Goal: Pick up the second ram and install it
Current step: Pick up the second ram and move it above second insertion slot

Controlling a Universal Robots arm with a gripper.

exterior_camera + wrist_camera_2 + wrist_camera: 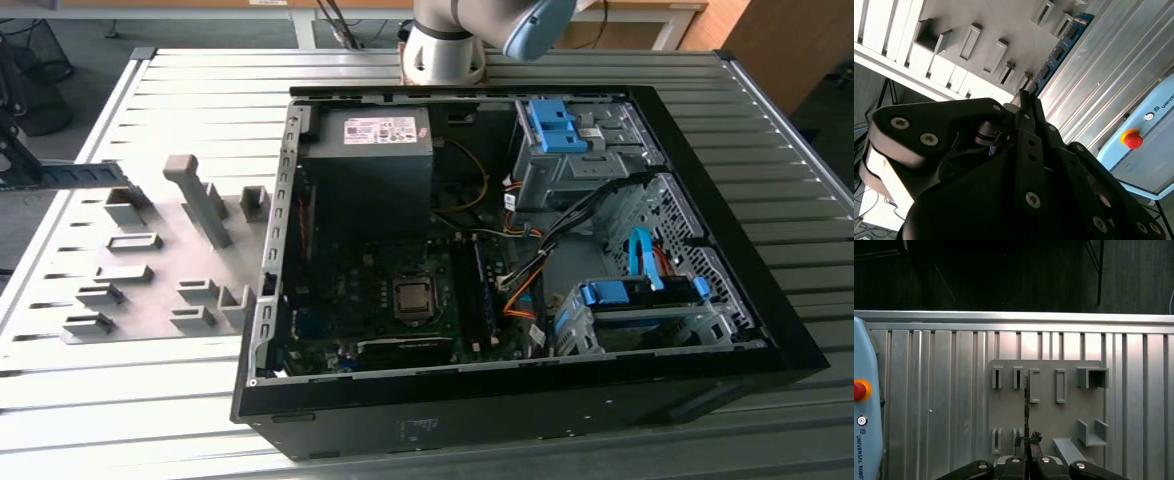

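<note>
1. Above the flat grey plastic holder plate, which lies on the ribbed aluminium table near the table's edge at the exterior view's left, a black two-fingered claw hangs in the air.
2. The claw's fingers are set narrow and pinch one end of the second ram, a long, narrow, flat blue circuit-board stick with a row of black chips. The rest of the stick juts out free past the fingertips, well apart from the plate below.
3. In the first wrist view the second ram shows edge-on, a thin dark line over the middle of the plate.
4. The open black computer case sits on the table just beside the plate. Its long black memory slots lie next to the processor socket.
5. I'd judge the stick light and stiff but thin and brittle, with smooth faces that could slip. It is best gripped flat across the board near one end, away from the contact edge. Held by one end like this, it could tilt easily.
</note>
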